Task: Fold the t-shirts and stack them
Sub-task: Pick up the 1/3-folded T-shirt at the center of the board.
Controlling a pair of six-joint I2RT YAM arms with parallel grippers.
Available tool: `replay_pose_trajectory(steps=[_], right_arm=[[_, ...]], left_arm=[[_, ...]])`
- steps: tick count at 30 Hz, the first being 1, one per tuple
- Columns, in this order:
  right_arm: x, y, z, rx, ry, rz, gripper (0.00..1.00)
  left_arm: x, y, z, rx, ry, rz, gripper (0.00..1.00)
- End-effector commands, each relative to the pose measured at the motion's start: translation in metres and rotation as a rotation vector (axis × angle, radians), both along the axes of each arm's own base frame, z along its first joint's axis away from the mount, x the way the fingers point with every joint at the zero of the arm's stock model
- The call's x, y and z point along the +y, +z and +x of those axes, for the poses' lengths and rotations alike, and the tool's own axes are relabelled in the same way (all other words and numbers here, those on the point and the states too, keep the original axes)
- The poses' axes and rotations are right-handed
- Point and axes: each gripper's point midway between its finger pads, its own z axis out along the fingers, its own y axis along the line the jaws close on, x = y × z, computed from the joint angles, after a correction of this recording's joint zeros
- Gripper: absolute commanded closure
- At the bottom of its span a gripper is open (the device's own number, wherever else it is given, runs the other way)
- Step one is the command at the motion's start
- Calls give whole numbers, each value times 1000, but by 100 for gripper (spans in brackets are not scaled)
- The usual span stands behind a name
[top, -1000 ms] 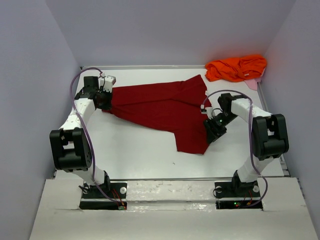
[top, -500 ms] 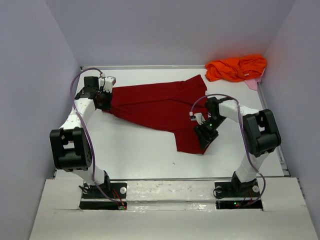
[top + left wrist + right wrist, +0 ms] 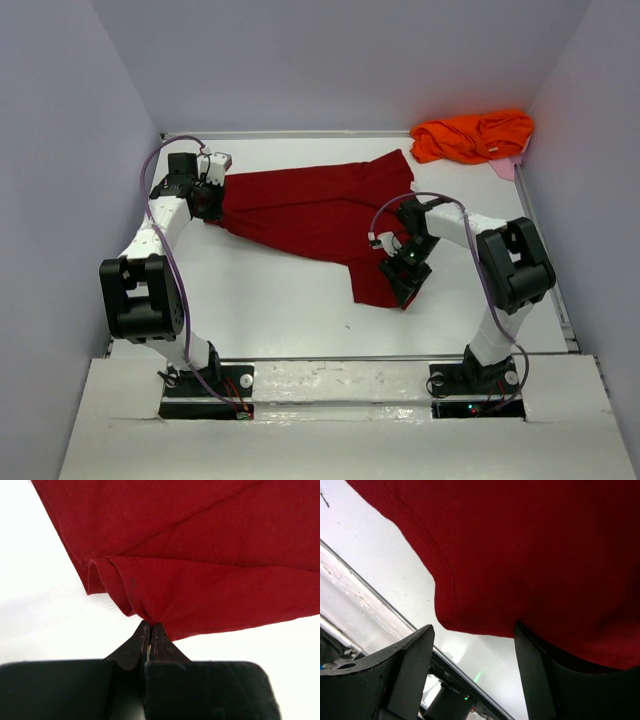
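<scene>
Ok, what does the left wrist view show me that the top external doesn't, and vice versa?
Only the left wrist: the left end effector pinched shut on a bunched hem corner of the red t-shirt, stitching visible. Only the top external: the orange t-shirt crumpled in the far right corner, and the right end effector at the red one's near corner. Both: red cloth lying on the white table.

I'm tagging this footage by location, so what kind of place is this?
Most likely a robot lab test cell, not a home: a white table boxed in by plain pale walls, the left arm and right arm bolted at its near edge, with a crimson t-shirt and an orange t-shirt on it.
</scene>
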Motion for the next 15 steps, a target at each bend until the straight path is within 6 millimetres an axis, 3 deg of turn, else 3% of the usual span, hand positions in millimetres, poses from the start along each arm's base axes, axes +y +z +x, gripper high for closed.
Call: replay_pose_trajectory(steps=[1, 11, 13, 15], right_arm=[[-1, -18, -4, 20, 29, -66, 30], [-9, -40, -10, 51, 51, -142, 37], [-9, -41, -11, 52, 52, -144, 43], [-10, -43, -9, 44, 50, -148, 55]], left_arm=[[-2, 16, 6, -27, -1, -10, 100], [-3, 14, 5, -24, -7, -13, 100], [-4, 13, 5, -21, -11, -18, 100], [-4, 13, 4, -19, -11, -18, 100]])
